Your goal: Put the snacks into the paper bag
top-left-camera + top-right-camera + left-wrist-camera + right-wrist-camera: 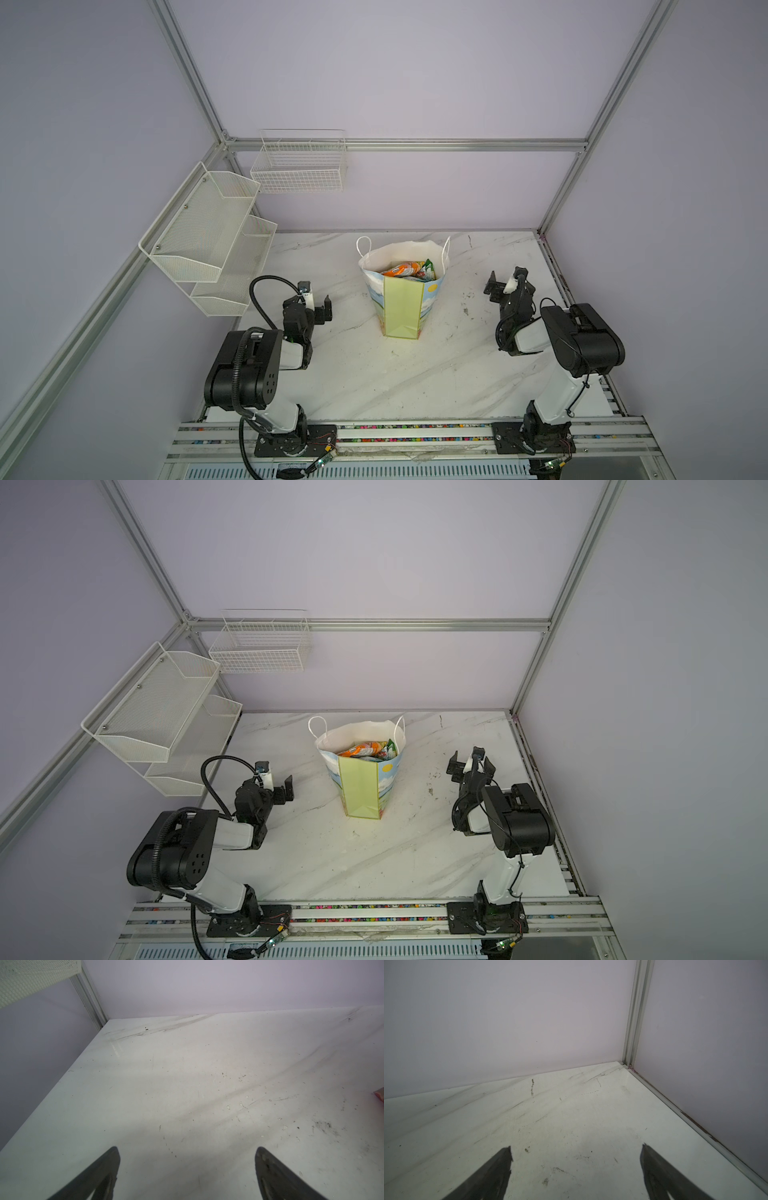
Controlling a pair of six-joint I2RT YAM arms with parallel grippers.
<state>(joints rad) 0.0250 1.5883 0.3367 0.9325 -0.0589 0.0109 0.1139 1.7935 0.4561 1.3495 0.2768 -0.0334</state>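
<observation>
Since the snacks (411,271) sit heaped inside the upright paper bag (402,309) mid-bench, with an orange packet (397,271) and a green packet (428,268) showing at its mouth, and no packet lies loose on the bench (415,382), I judge the packing done. The left arm (249,365) and right arm (582,345) flank the bag, well apart from it, jaws spread and empty. All that remains, I'd say, is parking without knocking the bag.

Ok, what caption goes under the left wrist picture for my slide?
Open left gripper over the scuffed white marble tabletop, holding nothing.
</observation>
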